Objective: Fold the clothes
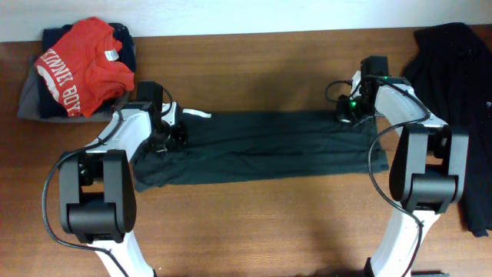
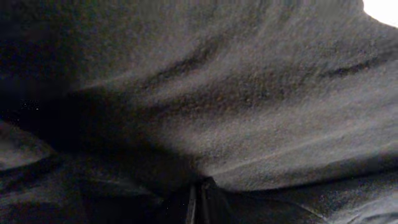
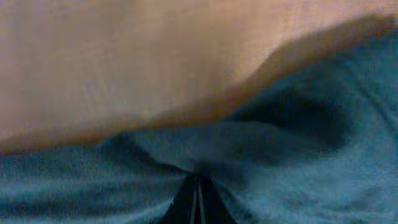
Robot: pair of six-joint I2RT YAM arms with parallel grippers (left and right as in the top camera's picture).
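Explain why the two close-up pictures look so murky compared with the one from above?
Overhead: sharp and evenly lit, black T-shirt clear on the table. Left wrist: cloth fills the frame, very dark, with one glaring top-right corner. Right wrist: blurred throughout, cloth tinted bluish, wood out of focus.

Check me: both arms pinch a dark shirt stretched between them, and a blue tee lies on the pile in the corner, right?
Not quite. The overhead view shows the tee on the pile is red, not blue. The rest holds: the left tool and right tool both pinch the dark shirt stretched between them.
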